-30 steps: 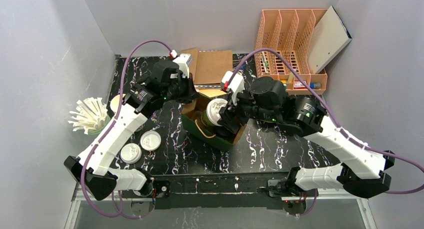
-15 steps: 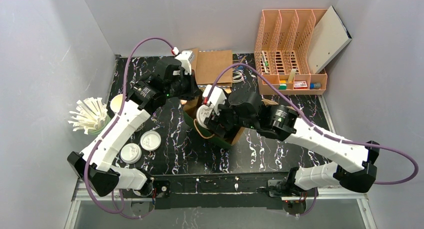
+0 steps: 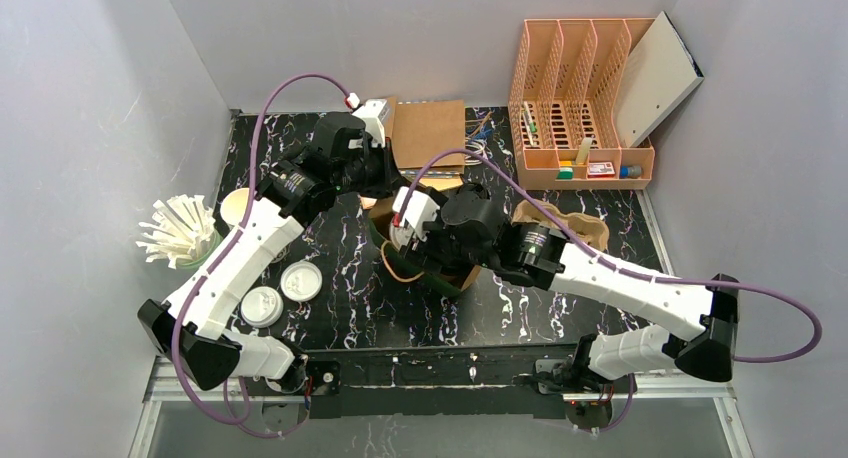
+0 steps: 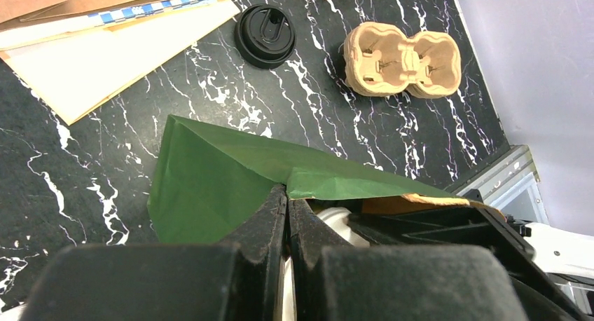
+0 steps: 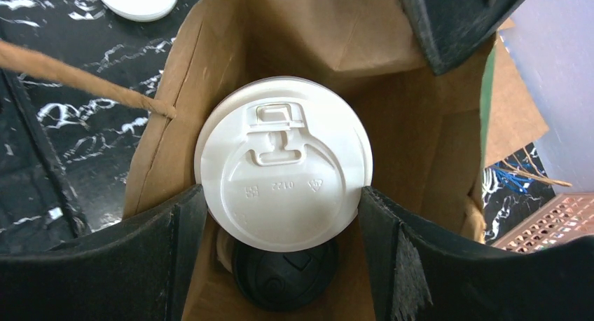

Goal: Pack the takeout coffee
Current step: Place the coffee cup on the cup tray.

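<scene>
On the worktop (image 4: 49, 216), my left claw (image 4: 287, 207) is pinching shut on the rim of the paper bag (image 4: 210, 174), holding its mouth open. My right claw (image 5: 280, 212) is clamping the white-lidded cup (image 5: 284, 174), axis upright, inside the bag, partly over a black-lidded cup (image 5: 284, 284) standing deeper.

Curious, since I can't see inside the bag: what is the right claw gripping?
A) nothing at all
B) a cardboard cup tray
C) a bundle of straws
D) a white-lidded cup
D: in the right wrist view the right gripper clamps a white-lidded cup by its sides, inside the paper bag.
</scene>
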`<state>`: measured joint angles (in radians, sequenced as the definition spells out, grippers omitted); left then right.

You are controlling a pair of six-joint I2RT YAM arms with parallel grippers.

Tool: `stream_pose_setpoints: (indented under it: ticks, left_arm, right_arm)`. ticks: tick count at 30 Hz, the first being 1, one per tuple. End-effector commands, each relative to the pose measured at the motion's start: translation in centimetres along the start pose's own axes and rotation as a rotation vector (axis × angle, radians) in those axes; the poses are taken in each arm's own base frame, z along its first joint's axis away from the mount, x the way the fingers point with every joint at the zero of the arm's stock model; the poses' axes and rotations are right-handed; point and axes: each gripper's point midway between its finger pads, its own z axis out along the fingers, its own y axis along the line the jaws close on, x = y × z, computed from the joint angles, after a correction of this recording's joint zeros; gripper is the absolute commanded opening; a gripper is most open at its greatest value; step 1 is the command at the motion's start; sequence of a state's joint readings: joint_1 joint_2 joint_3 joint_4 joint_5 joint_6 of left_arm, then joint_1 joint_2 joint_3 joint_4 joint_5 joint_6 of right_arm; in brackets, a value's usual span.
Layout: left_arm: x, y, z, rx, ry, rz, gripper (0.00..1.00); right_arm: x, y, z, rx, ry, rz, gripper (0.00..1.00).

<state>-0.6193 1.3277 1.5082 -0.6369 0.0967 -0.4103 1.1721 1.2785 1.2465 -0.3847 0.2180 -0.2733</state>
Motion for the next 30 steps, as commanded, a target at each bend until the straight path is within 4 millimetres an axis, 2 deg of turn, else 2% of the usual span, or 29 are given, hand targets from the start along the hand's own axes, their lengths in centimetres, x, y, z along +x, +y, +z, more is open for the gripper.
stream_pose_setpoints:
  ticks: [1, 6, 10, 15, 20, 30]
  left_arm:
    - [-1.9, -2.0, -1.9, 0.072, -0.066, -0.005, 0.0]
    - [-1.5, -2.3, -1.9, 0.095, -0.052, -0.008, 0.0]
    - [-1.7, -3.0, -1.9, 0.12, -0.068, 0.002, 0.0]
    - [-2.5, -3.4, -2.4, 0.135, -0.1, 0.006, 0.0]
    - [-2.6, -4.0, -2.8, 0.158, -0.116, -0.001, 0.0]
    - [-2.2, -4.1, -3.1, 0.156, -0.112, -0.011, 0.0]
  right_arm:
    - [-0.8, -1.0, 0.5, 0.062, -0.053, -0.032, 0.46]
    - [0.4, -1.7, 1.0, 0.12, -0.064, -0.087, 0.46]
    - [0.6, -2.3, 1.8, 0.164, -0.094, -0.145, 0.46]
    - [1.2, -1.6, 2.3, 0.146, -0.109, -0.133, 0.47]
    - [1.6, -1.0, 2.2, 0.121, -0.122, -0.1, 0.46]
    - [4.3, -0.9, 1.4, 0.14, -0.073, -0.079, 0.46]
